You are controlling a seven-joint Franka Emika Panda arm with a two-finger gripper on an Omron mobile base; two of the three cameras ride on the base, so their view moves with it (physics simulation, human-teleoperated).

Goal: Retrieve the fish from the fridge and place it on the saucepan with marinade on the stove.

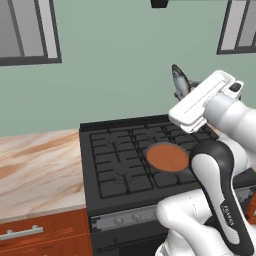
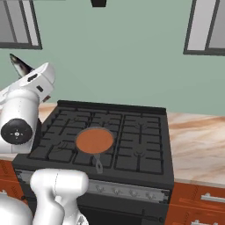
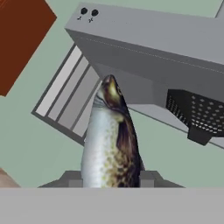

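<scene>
We see a slender silver-grey fish (image 3: pixel 110 144) with brown speckling, a round dark pan (image 1: pixel 167 157) with reddish-brown filling, black stove grates (image 2: pixel 132 136).

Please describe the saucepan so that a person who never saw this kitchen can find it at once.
Find the black gas stove set between the marbled counters. On its dark grates sits a shallow round saucepan, its thin handle pointing toward the knob panel. Its flat reddish-orange filling sets it apart from the black burners.
</scene>
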